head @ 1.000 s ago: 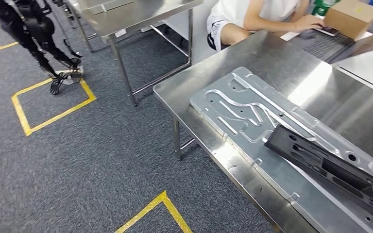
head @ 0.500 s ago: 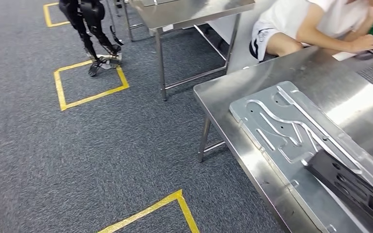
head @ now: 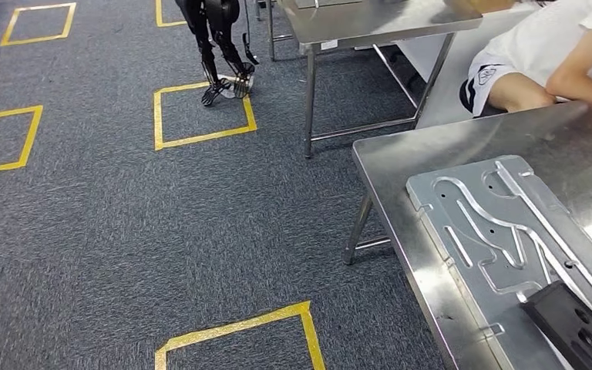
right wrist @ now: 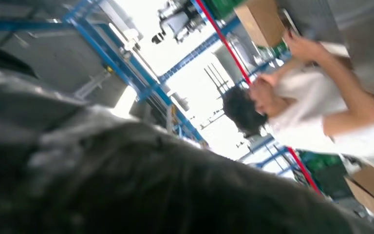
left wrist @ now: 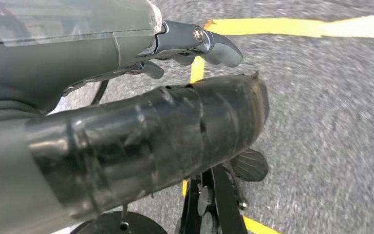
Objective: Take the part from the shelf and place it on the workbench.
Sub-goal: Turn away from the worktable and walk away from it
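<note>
A steel bench (head: 401,166) fills the right side of the head view, standing on grey carpet (head: 123,231) marked with squares of yellow floor tape (head: 200,116). Flat on the bench lies a large stamped metal panel (head: 501,231), silver, with raised ribs and cut slots, one corner close to the bench's front edge. A black moulded part (head: 574,327) rests across the panel's near end, running out of the picture at the lower right; this looks to be the part already on the bench, though the shelf it came from cannot be seen. A second steel table (head: 370,19) stands farther back, a person in a white shirt (head: 563,54) sits at the bench's far side, and another legged robot (head: 216,46) stands on the carpet in the distance. The left robot hand (left wrist: 195,44) hangs over the floor, thumb extended, with nothing seen in its hold; how far its fingers are curled cannot be told. The right robot hand (right wrist: 126,180) is a dark blur, its state unreadable. The black part looks rigid, long and fairly light; gripping it near the middle should keep it level.
</note>
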Controlling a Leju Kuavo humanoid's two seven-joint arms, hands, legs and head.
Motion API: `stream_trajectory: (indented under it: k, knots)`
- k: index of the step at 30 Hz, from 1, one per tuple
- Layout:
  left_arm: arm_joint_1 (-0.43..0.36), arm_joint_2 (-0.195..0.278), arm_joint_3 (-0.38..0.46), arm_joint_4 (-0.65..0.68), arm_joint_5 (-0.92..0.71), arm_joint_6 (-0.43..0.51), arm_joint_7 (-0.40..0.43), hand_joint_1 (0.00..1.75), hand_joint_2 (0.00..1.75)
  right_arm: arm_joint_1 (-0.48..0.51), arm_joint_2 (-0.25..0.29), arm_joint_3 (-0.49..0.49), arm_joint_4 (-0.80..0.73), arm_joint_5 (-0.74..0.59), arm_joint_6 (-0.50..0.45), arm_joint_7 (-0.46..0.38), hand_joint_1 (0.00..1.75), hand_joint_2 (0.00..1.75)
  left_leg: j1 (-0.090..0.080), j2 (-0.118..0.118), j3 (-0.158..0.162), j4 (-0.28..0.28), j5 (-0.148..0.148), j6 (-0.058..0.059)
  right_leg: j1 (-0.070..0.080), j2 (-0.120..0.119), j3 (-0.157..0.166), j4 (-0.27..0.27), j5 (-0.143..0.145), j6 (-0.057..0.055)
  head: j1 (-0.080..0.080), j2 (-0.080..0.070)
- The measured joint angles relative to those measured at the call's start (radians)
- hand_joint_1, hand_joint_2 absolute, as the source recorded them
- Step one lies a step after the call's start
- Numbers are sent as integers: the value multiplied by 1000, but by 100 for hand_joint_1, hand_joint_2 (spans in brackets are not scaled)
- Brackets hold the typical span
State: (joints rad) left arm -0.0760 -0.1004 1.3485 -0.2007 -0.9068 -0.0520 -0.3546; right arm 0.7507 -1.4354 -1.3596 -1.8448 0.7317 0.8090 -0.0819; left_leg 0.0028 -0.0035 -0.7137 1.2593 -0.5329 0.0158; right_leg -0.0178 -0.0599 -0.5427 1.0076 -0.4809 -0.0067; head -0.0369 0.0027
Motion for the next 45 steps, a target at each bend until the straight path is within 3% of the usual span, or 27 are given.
stream_trajectory:
  k: [1, 2, 4, 5, 7, 8, 10, 11, 13, 15, 16, 18, 20, 22, 24, 25, 27, 29, 30, 32, 35, 36, 38, 39, 41, 43, 45]
  knots:
    - [0, 0, 0, 0, 4, 7, 10, 0, 0, 4, -2, 0, 0, -4, -3, 4, 0, 0, 1, 10, 34, -60, 30, 1, 0, -13, 2, 0, -1, 2, 0, 0]
    - [0, 0, 1, 0, 9, 16, 22, 0, 0, 7, -4, 0, 0, -7, -7, 8, 0, 0, -3, 38, 73, -130, 53, 3, 2, -25, 3, 2, -4, 5, 0, 0]
    - [-2, 0, 1, 0, 13, 26, 39, 0, 0, 15, -7, 0, 0, -11, -11, 14, 0, 0, -10, 76, 119, -219, 72, 13, 8, -47, 5, 6, -10, 14, 1, 0]
    - [-2, 0, 1, 0, 14, 28, 44, 0, 0, 19, -8, 0, 0, -11, -14, 16, 0, 0, -15, 82, 125, -234, 71, 19, 10, -58, 6, 7, -12, 19, 2, 0]
    - [-1, 0, 1, 0, 13, 26, 44, 0, 0, 28, -13, 1, 0, -11, -21, 18, 0, 0, -15, 53, 125, -241, 77, 31, 8, -76, 12, 5, -16, 29, 2, 0]
    - [0, 0, 1, 0, 12, 23, 42, 0, 0, 34, -15, 2, 1, -12, -26, 20, 0, 0, -14, 40, 128, -246, 80, 38, 4, -65, 14, 11, -23, 35, 3, 0]
    - [-1, 0, 1, 0, 9, 18, 37, 0, 0, 40, -18, 2, 4, -13, -35, 24, 0, 0, -11, 19, 135, -256, 86, 47, -3, -4, -11, 78, -70, 42, 3, 0]
    - [-1, 0, 1, 0, 8, 17, 35, 0, 0, 42, -18, 3, 5, -14, -38, 25, 0, 0, -12, 7, 135, -256, 87, 49, -5, 29, -42, 141, -104, 43, 4, 0]
    - [-2, 0, 1, 0, 8, 15, 34, 0, 0, 49, -17, 6, 8, -18, -40, 27, 0, 0, -13, -19, 134, -254, 88, 52, -5, 55, -109, 266, -150, 45, 4, 0]
    - [-2, 0, 1, 0, 8, 14, 34, 0, 0, 55, -16, 8, 10, -21, -40, 28, 0, 0, -14, -48, 134, -250, 87, 52, -5, 61, -120, 268, -118, 43, 4, 0]
    - [-2, 0, 1, 0, 8, 13, 34, 0, 0, 56, -16, 9, 11, -21, -40, 28, 0, 0, -14, -63, 136, -247, 86, 51, -5, 68, -100, 214, -77, 40, 4, 0]
    - [-2, -1, 1, 0, 8, 12, 34, 0, 0, 56, -16, 8, 12, -23, -41, 28, 0, 0, -13, -90, 134, -240, 83, 48, -8, 115, -46, 82, -12, 34, 4, 0]
    - [-2, -1, 1, 0, 8, 11, 33, 0, 0, 58, -17, 7, 13, -25, -46, 29, 0, 0, -10, -115, 123, -236, 85, 39, -8, 148, -24, 23, 2, 30, 4, 0]
    - [0, -1, 1, 0, 7, 10, 30, 0, 0, 61, -24, 8, 14, -28, -57, 35, 0, 0, -6, -141, 114, -239, 91, 25, -6, 127, -22, 15, 3, 23, 4, 0]
    - [1, -2, 1, 0, 6, 8, 26, 0, 0, 66, -30, 10, 15, -32, -69, 41, 0, 0, -8, -129, 108, -230, 84, 16, -8, 102, -15, 0, 10, 12, 4, 0]
    - [1, -2, 1, 0, 5, 8, 24, 0, 0, 68, -33, 11, 15, -34, -73, 43, 0, 0, -11, -105, 100, -213, 71, 13, -10, 91, -11, -7, 13, 7, 3, 0]
    - [-1, -3, 1, 0, 5, 9, 26, 0, 0, 73, -34, 12, 17, -39, -82, 48, 0, 0, -10, -45, 56, -121, 20, 9, -5, 67, -8, -11, 14, -1, 1, 0]
    - [-2, -3, 1, 0, 9, 14, 34, 0, 0, 77, -33, 14, 19, -43, -90, 52, 0, 0, -5, -13, -3, -2, -31, 4, 1, 37, -7, -10, 12, -5, 0, 0]
    - [-1, -4, 1, 0, 11, 17, 38, 0, 0, 80, -33, 16, 20, -45, -94, 52, 0, 0, -3, -8, -18, 28, -36, 2, 3, 23, -7, -10, 11, -5, 0, 0]
    - [1, -4, 1, 0, 13, 22, 43, 0, 0, 86, -33, 20, 23, -45, -97, 52, 0, 0, -2, 3, 12, -25, 6, 2, 4, -4, -4, -9, 7, -3, 0, 0]
    - [0, -4, 1, 0, 13, 24, 45, 0, 0, 90, -30, 21, 27, -45, -102, 53, 0, 0, -12, 63, 116, -213, 76, 14, 8, -40, 5, -6, -2, 6, 0, 0]
    - [-1, -4, 1, 0, 13, 24, 45, 0, 0, 91, -29, 21, 29, -45, -104, 53, 0, 0, -16, 74, 130, -241, 80, 19, 11, -51, 6, -5, -5, 10, 0, 0]
    - [-1, -4, 1, 0, 13, 24, 45, 0, 0, 94, -27, 21, 31, -45, -108, 53, 0, 0, -19, 60, 130, -250, 79, 28, 12, -73, 10, -4, -7, 18, 1, 0]
    - [0, -4, 1, 0, 13, 24, 45, 0, 0, 97, -26, 21, 32, -45, -110, 53, 0, 0, -18, 49, 133, -255, 83, 33, 10, -71, 13, -2, -12, 23, 1, 0]
    - [0, -5, 1, 0, 12, 23, 45, 0, 0, 100, -25, 21, 35, -45, -117, 53, 0, 0, -13, 27, 142, -266, 89, 42, 3, -24, 1, 40, -44, 32, 1, 0]
    - [-1, -5, 1, 0, 9, 23, 44, 0, 0, 104, -22, 22, 38, -46, -125, 54, 0, 0, -9, 5, 149, -270, 91, 45, -2, 37, -49, 148, -106, 35, 2, 0]
    - [-2, -5, 1, 0, 9, 22, 42, 0, 0, 106, -20, 23, 40, -47, -130, 54, 0, 0, -9, -10, 151, -269, 91, 46, -2, 54, -89, 228, -144, 35, 3, 0]
